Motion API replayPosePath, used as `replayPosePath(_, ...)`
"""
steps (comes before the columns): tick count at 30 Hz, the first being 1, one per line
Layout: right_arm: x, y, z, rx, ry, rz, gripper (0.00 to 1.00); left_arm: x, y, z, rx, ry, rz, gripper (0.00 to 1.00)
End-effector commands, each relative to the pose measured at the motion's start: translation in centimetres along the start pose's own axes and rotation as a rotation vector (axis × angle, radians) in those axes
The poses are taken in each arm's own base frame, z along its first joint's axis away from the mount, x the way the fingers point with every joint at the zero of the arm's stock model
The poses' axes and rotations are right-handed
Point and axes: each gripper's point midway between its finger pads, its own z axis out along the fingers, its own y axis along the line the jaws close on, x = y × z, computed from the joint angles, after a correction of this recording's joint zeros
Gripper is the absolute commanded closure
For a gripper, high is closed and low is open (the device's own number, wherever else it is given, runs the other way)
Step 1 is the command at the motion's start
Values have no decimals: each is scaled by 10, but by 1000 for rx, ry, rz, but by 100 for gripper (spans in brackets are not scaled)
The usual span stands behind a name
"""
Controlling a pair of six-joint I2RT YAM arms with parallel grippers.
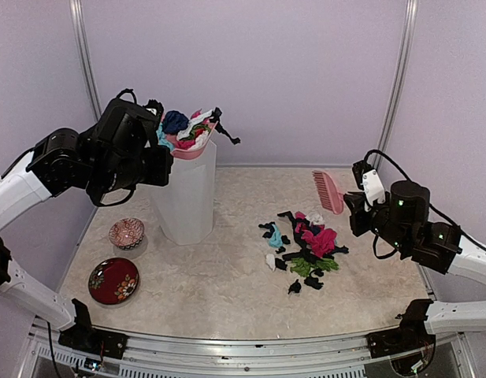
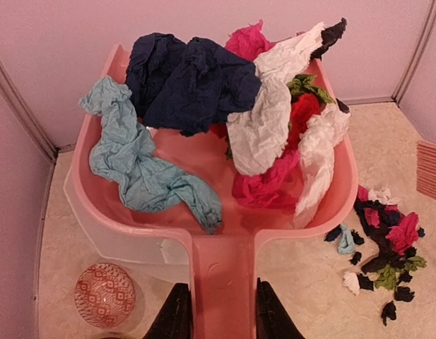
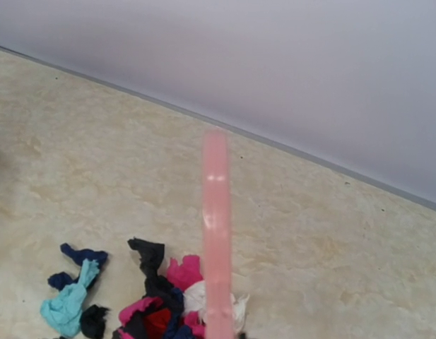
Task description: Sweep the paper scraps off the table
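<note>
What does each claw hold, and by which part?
The left claw grips the dustpan by its handle; the right claw holds the brush by its handle.

Bright, diffuse light, soft shadows on the table, out-of-focus brush up close.

1 ea: dustpan, brush, bin, bowl, plate; paper scraps – too many.

Left arm raised, fingers clamped — right arm raised too.
</note>
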Motion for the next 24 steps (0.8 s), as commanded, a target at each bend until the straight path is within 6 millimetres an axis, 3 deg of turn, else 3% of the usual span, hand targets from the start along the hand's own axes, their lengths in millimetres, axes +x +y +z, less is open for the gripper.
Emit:
replayPosePath(1,-5,1,2,-5,-33,5,100,-4,53,-11,-195,-1,21,100)
replayPosePath(9,0,3,4,-12,-26,6,100,0,93,-12,-349,27,48,100)
replayPosePath(18,6,1,3,-5,-19,11,100,15,96,3,-434,95,170,100)
replayPosePath(24,17,3,3,-15,-12,27,100,6,98,2,-522,73,252,100)
